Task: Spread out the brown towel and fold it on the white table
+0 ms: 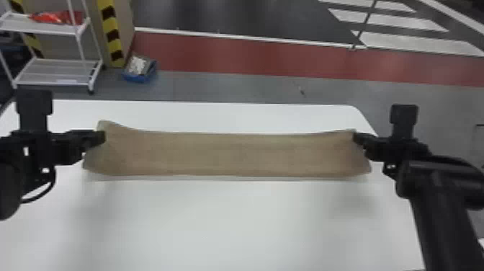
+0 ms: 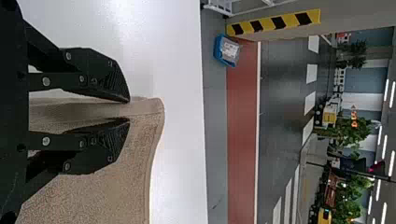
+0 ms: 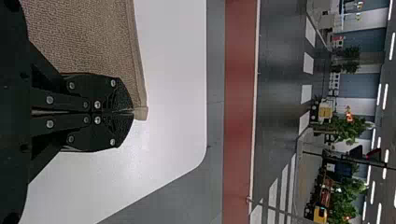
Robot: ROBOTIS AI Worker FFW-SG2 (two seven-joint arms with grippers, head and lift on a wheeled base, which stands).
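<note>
The head view looks forward and down, wrist views (much closer) forward, all sharing the table (image 1: 234,223).

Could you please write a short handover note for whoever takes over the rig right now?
Left gripper: fingers apart, towel between them at its left end.
Right gripper: shut on the towel's far right corner.
Towel: a long strip stretched between the grippers, over the white table.
Done: drawn out sideways; whether any layers are already folded I can't tell.
Left: probably let go of the left end, lay the towel flat, then finish folding.
</note>
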